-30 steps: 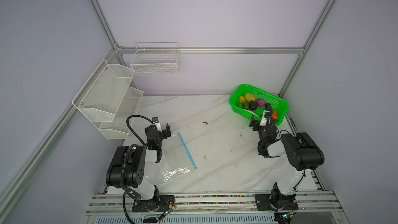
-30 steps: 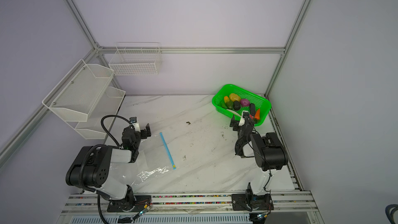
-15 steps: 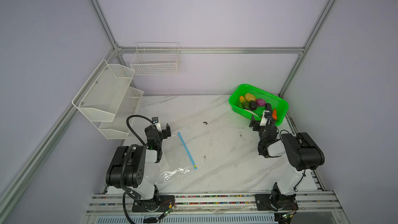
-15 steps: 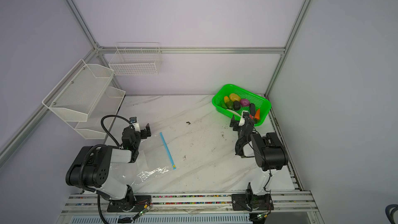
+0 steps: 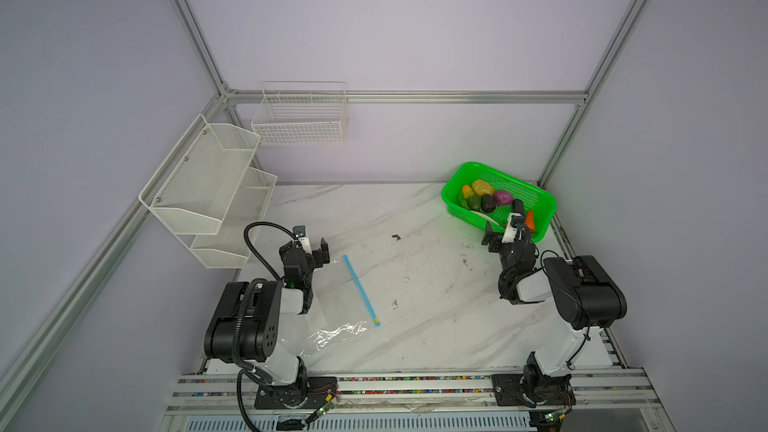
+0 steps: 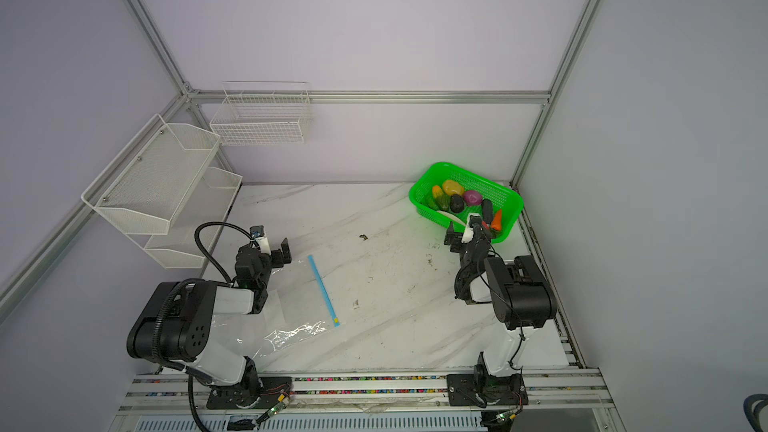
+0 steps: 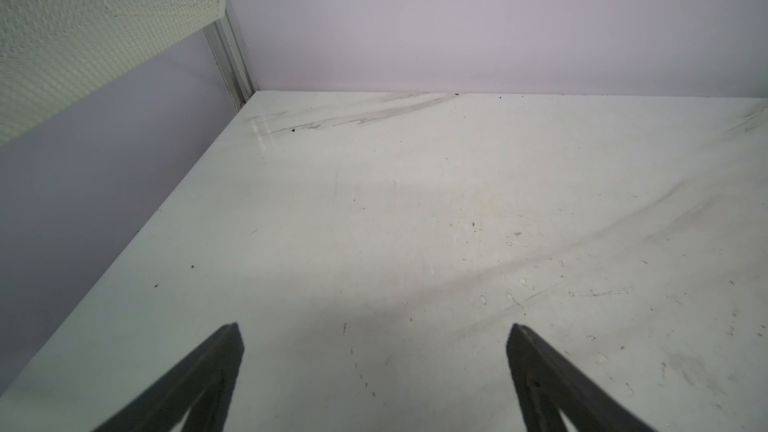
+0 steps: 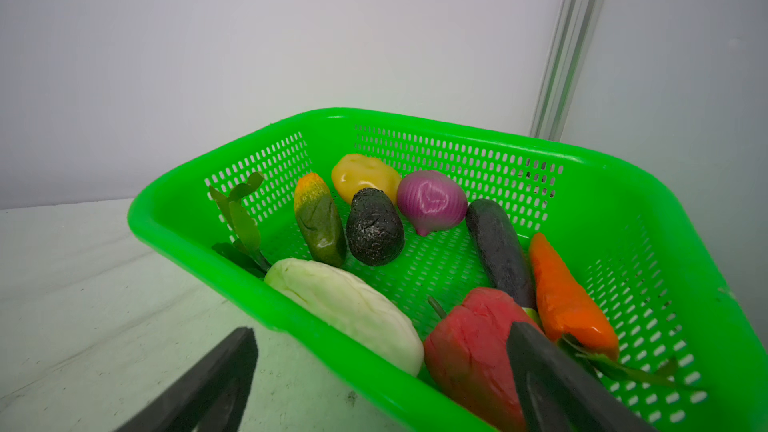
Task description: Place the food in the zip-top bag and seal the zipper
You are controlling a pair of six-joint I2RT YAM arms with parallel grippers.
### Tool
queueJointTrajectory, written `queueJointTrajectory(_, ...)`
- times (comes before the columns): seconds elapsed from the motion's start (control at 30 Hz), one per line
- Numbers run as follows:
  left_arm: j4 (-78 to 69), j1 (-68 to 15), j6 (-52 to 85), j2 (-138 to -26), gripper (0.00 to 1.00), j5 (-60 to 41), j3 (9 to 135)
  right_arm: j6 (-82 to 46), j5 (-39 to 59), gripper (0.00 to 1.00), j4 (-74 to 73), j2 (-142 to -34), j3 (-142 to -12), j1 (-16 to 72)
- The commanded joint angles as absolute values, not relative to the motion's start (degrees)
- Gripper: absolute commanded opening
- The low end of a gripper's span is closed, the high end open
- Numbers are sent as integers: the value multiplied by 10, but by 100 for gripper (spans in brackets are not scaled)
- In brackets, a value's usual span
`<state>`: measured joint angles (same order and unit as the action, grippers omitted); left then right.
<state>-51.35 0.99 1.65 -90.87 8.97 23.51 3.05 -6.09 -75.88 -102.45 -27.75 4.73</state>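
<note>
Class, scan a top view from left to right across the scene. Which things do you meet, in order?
In order: white tiered mesh shelf → left gripper → blue zipper → green basket.

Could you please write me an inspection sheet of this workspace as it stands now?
Surface: white marbled tabletop, scuffed and speckled.
Job's things: zip-top bag lies flat and empty beside the left arm, zipper towards the middle, yellow slider at its near end; whether it is sealed cannot be told. All the food sits in the green basket.
Clutter: one dark scrap mid-table.
Grippers: left gripper open, empty, over bare table; right gripper open, empty, jaws either side of the basket's near wall.
Cables: black cable loops above the left arm; nothing seen snagged.
Surroundings: mesh shelf on the left wall, wire basket on the back wall.
</note>
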Motion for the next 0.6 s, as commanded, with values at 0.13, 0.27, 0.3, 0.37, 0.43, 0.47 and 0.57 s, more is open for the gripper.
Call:
queueJointTrajectory(0.13, -513, 7, 14, -894, 100, 100, 226, 22, -54, 97, -767, -1022, -277, 43)
queueJointTrajectory(0.27, -529, 7, 8, -896, 100, 98, 221, 29, -68, 97, -772, -1018, -274, 44)
queueJointTrajectory(0.3, -533, 5, 7, -894, 100, 105, 220, 24, -91, 97, -765, -1011, -278, 46)
queueJointTrajectory(0.37, -503, 3, 11, -869, 100, 129, 225, 17, -153, 97, -675, -971, -305, 63)
queueJointTrajectory(0.43, -431, -2, 13, -835, 100, 146, 250, -13, -197, 97, -572, -932, -333, 75)
queueJointTrajectory(0.47, -393, -9, 8, -818, 100, 155, 268, -47, -209, 97, -532, -911, -342, 79)
queueJointTrajectory(0.57, -307, -39, 15, -761, 100, 200, 308, -97, -219, 97, -427, -854, -371, 103)
